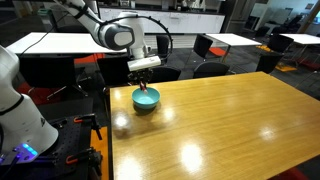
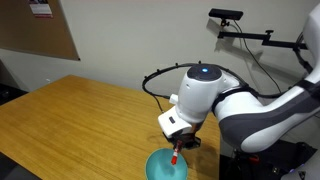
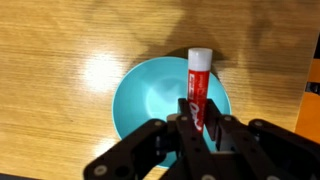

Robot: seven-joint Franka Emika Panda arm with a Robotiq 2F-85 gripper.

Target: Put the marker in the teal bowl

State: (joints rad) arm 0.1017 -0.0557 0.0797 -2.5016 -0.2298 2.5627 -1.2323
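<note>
The teal bowl (image 1: 146, 98) sits on the wooden table near its far left corner; it also shows in an exterior view (image 2: 166, 165) and in the wrist view (image 3: 155, 100). My gripper (image 1: 145, 74) hangs just above the bowl, also seen in an exterior view (image 2: 177, 150). In the wrist view the gripper (image 3: 198, 118) is shut on the red-orange marker (image 3: 198, 85), whose white end points out over the bowl's inside. The marker (image 2: 175, 157) hangs down toward the bowl.
The wooden table (image 1: 220, 125) spreads wide to the right of the bowl. Its edge (image 3: 305, 90) lies close beside the bowl. Black chairs (image 1: 207, 48) and white tables stand behind. A corkboard (image 2: 35, 30) hangs on the wall.
</note>
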